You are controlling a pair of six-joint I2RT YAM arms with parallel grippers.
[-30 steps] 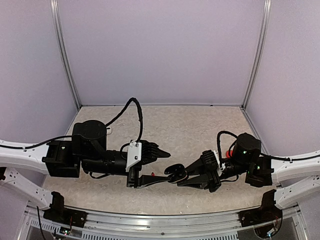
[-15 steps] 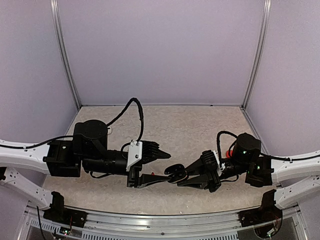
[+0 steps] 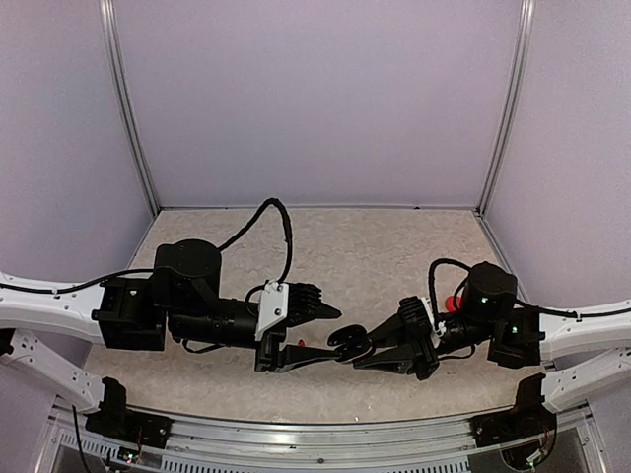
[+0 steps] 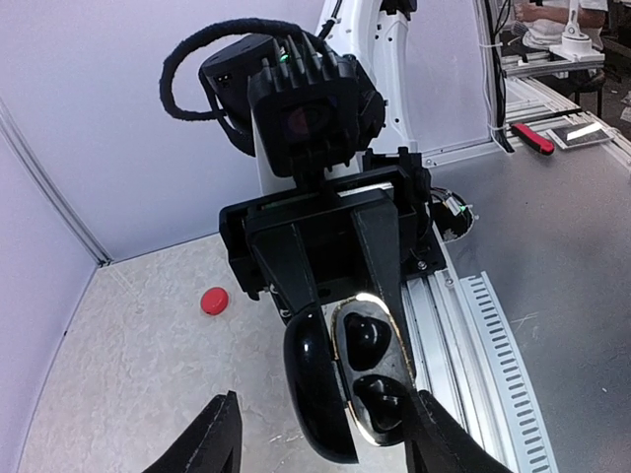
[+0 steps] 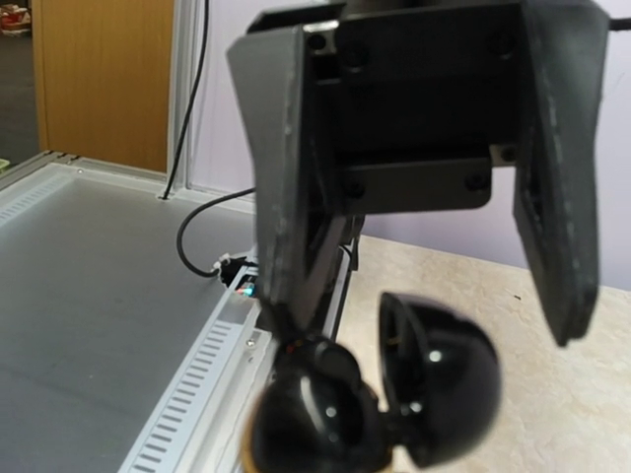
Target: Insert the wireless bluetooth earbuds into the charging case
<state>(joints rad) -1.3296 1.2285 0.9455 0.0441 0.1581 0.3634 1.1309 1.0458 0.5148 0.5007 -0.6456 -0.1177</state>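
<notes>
Two arms are brought nose to nose over the near half of the table (image 3: 375, 246), close to its near edge. On the left, the left gripper (image 3: 331, 331) is laid almost level and pointed right, its fingers spread with nothing seen between them. It is judged to be lined up on the case so that a bud or the lid can be worked. A red speck (image 3: 301, 343) is noted by its near finger; it is something lying on the table, but whether it is an earbud cannot be told. At the middle the charging case (image 4: 315, 394), glossy black, is held off the table with its lid swung wide. Its open face is turned toward the left wrist camera, evidently so that the two wells (image 4: 367, 340) are presented for loading. Dark rounded shapes are seen in both wells, but seated black buds cannot be told from bare sockets. The right gripper (image 4: 347, 296) is pressed together on one end of the case, so the mouth is left unobstructed. Further right, a small red piece (image 4: 214, 301), taken for one of the wireless bluetooth earbuds, lies on the table toward its right edge, close by the right arm and well apart from the case. No white bud is found. In the right wrist view the case is blurred and cut off at the bottom, and that gripper's own fingers are not made out.
</notes>
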